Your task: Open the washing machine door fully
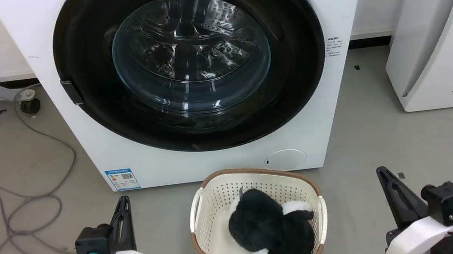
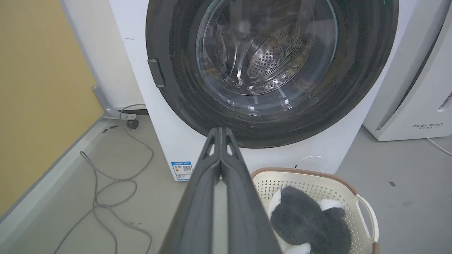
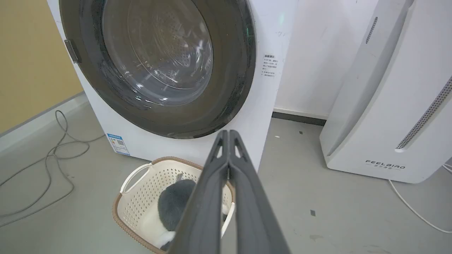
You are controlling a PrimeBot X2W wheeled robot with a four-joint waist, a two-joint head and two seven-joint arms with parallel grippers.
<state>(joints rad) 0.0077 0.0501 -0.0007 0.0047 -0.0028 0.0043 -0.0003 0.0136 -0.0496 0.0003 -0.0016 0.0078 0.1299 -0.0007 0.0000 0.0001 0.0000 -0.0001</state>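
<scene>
Currently washing machine door (image 1: 189, 63) closed flush against white washer (image 1: 84, 151) front, straight ahead, glass bowl facing robot. Left end effector (image 1: 123, 201) low at left, fingers pressed together, gripping nothing. Right end effector (image 1: 381, 171) low at right, likewise closed, gripping nothing. Both well apart from door. Cream basket (image 1: 195, 207) on floor just before washer, black-and-white plush toy (image 1: 263, 225) inside. Grey cable (image 1: 26, 201) looped on floor at left.

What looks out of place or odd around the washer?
Nothing is spilled or broken. The door is shut and straight. A loose grey cable sprawls on the floor left of the washer, and the basket with a plush toy stands right before the door, perhaps in its swing path.
</scene>
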